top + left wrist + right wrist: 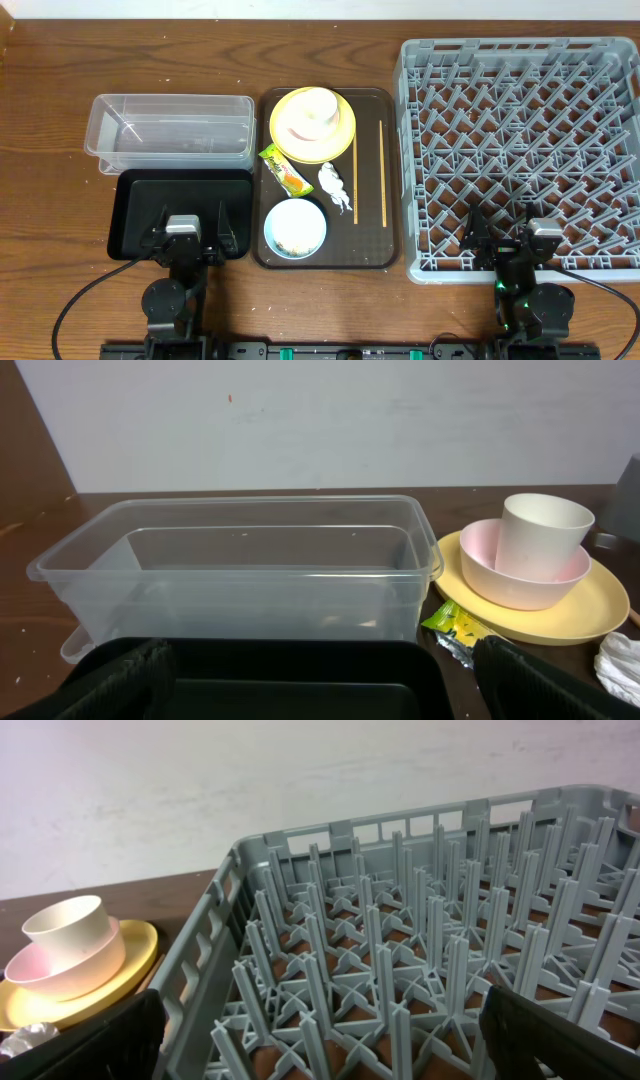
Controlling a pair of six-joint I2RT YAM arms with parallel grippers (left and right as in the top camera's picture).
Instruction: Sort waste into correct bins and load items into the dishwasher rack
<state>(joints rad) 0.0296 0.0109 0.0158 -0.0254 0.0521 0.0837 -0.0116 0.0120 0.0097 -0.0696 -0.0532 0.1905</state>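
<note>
On the brown serving tray lie a yellow plate (340, 132) carrying a pink bowl (520, 585) with a white cup (542, 532) in it, a green-and-orange wrapper (283, 168), a white tissue (335, 185), two chopsticks (382, 172) and a light-blue bowl (295, 228) holding whitish scraps. The clear tub (170, 130) and black tray (135, 215) sit left of it, the grey rack (520, 150) on the right. My left gripper (190, 230) (325, 690) hovers open over the black tray's near edge. Over the rack's front edge, my right gripper (505, 232) (325, 1045) is open and holds nothing.
The brown serving tray (390, 250) fills the gap between the bins and the rack. Both arm bases stand at the table's near edge. Bare wooden table (50, 200) lies left of the bins, and a pale wall rises behind the table.
</note>
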